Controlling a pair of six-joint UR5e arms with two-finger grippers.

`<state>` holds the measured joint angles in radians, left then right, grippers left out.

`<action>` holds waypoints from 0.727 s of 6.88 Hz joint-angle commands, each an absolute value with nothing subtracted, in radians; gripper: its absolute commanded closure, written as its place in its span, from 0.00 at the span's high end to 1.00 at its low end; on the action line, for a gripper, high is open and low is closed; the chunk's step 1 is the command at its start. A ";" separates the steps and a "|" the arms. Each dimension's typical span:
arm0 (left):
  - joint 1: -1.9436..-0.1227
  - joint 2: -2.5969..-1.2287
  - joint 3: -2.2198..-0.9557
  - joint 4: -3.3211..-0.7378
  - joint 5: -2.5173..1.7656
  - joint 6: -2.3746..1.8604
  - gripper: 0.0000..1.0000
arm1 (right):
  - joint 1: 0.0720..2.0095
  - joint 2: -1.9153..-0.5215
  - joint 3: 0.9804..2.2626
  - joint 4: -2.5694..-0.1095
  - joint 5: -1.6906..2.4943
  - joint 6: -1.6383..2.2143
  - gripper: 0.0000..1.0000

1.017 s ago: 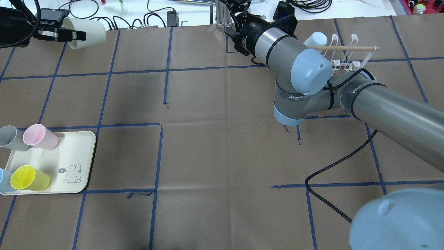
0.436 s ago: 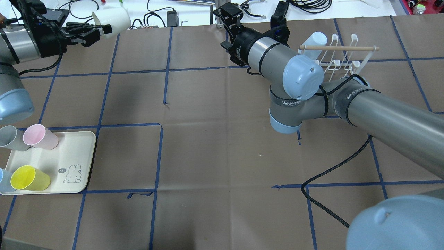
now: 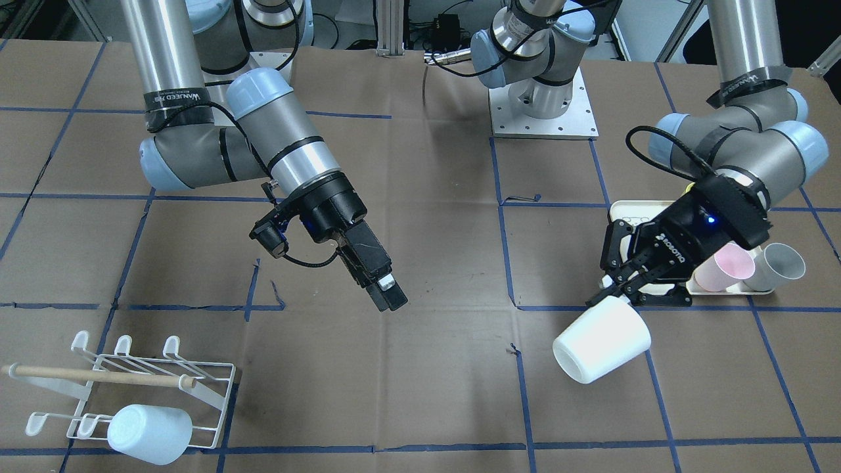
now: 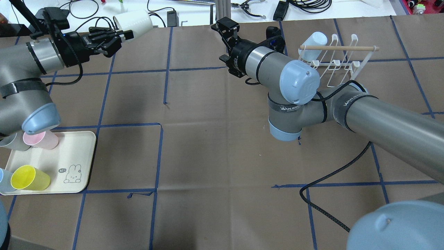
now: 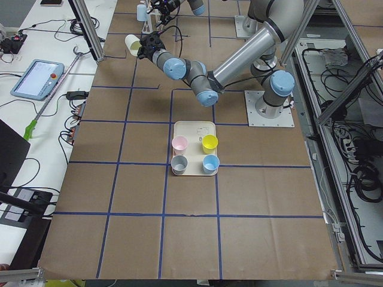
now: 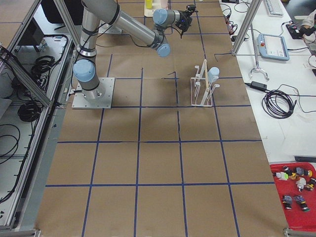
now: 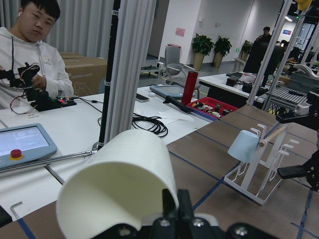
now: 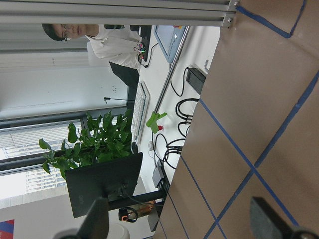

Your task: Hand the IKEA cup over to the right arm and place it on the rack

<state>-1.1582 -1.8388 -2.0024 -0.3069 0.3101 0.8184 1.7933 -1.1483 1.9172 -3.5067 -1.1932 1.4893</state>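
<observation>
**White plastic cup (image 3: 601, 348) held off the bench, far from the rack**

The left claw (image 3: 627, 289) is closed on the plastic cup, its black fingers pinching the wall at the rim. The cup hangs in the air on its side, base pointing away from the claw, clear of the brown paper-covered bench (image 3: 427, 394).

The low white wire rack (image 3: 210, 384), with a pale wooden dowel (image 3: 98, 376) across it, stands well apart from the cup, toward the other end of the bench. A pale blue tumbler (image 3: 150, 433) lies on the rack's prongs, below the dowel.

Between the rack and the cup hangs the right claw (image 3: 392, 299), on the silver-grey right arm (image 3: 289, 141), nearer the rack than the cup is. It holds nothing. In its wrist view the two fingers (image 8: 97, 221) sit at opposite edges of the picture, so the claw is spread wide.

Farther from the rack than the cup, behind the left claw, lies a cream rectangular tray (image 4: 69, 152) with a rabbit drawing, carrying pink, grey, yellow and blue cups
</observation>
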 commanded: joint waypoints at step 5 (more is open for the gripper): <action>-1.405 -1.739 -2.132 -0.078 0.555 0.563 0.01 | 1.782 -1.149 1.970 -3.585 -1.196 1.545 1.00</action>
<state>-1.3608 -1.7365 -2.1453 -0.0851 0.5178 0.5967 1.7837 -1.1489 1.9690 -3.5881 -1.1954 1.5407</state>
